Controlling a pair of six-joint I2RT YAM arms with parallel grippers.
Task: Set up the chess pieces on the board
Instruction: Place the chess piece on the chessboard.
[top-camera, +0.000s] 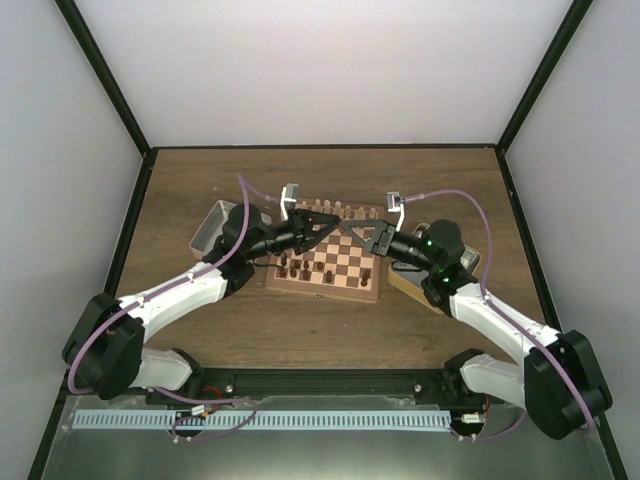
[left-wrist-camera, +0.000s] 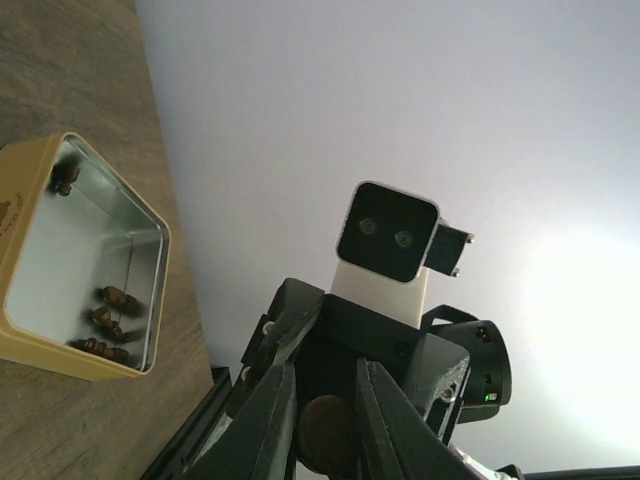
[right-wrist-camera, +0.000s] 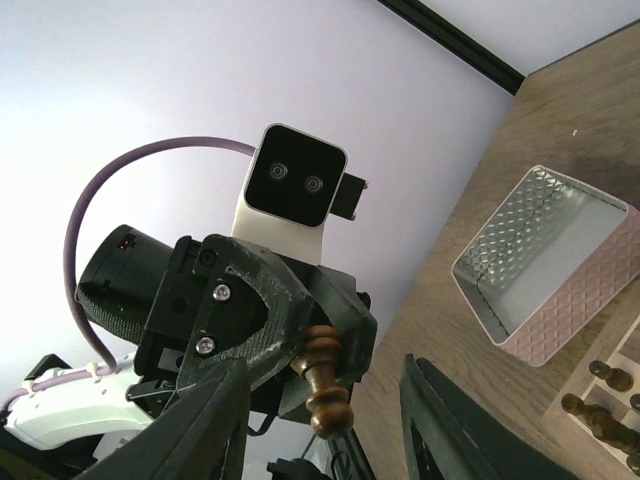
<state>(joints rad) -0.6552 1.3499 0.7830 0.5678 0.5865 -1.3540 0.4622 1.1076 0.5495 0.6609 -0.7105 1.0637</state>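
1. Right gripper (top-camera: 353, 234), above the board's (top-camera: 322, 294) middle: fingers (right-wrist-camera: 215, 425) part open, one either side of a dark piece (right-wrist-camera: 326, 392). No contact w/ it that the wrist view shows.
2. Left gripper (left-wrist-camera: 325, 428), nose to nose w/ the right one over the same spot: jaws pinching one end of that dark piece, other end poking out between the right jaws.
3. Step, my read: mid-air handover or regrasp. Piece is over the board, not on any square.
4. Next move prob. needs the right jaws to close square on the free end before the left lets go. Piece is tiny, so little margin. Then turn it upright and lower it onto a free home square.
5. On the board: other dark chessmen (top-camera: 303, 271) in near rows, pale chessmen (top-camera: 335, 211) along far edge.
6. Gold tin (left-wrist-camera: 22, 215), just off the board's right side, holds more dark men (left-wrist-camera: 110, 310), so setup isn't quite done yet.
7. Pink tin (right-wrist-camera: 565, 315) sits off the board's left side.
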